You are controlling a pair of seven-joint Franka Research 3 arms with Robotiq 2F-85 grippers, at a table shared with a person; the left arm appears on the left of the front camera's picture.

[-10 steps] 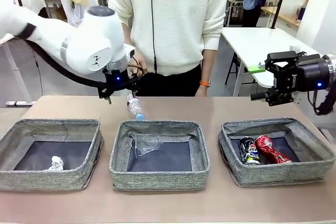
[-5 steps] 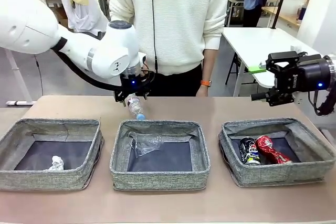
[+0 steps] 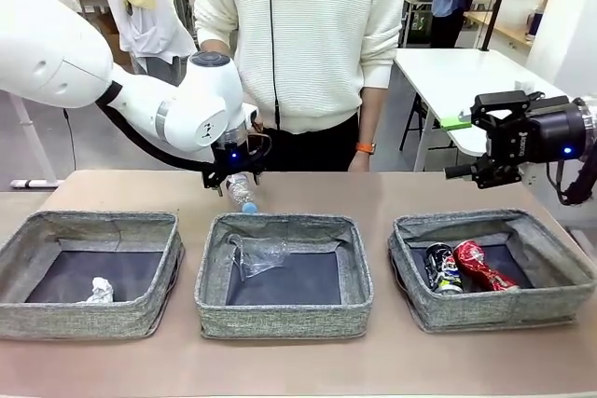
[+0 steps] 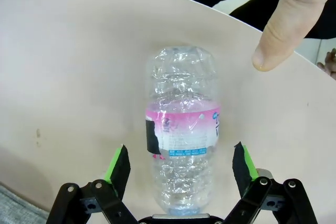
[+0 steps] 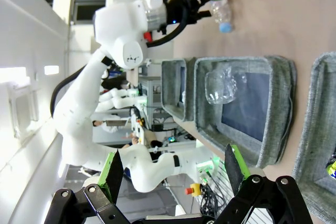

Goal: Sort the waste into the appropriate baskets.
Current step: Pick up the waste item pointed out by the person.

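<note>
A clear plastic bottle with a blue cap lies on the table behind the middle basket. My left gripper hangs over it. In the left wrist view the bottle lies between the open green-padded fingers, with no pad touching it. A clear plastic cup sits in the middle basket. The left basket holds a white paper ball. In the right basket lie a dark printed can and a red can. My right gripper hovers open and empty above the right basket.
A person in a white sweater stands at the far table edge, with a thumb close to the bottle's far end. The three baskets line the near half of the table. A white table stands behind on the right.
My left arm has swung to the right and brought its open gripper over the bottle. The right arm and the contents of the baskets have not moved.
</note>
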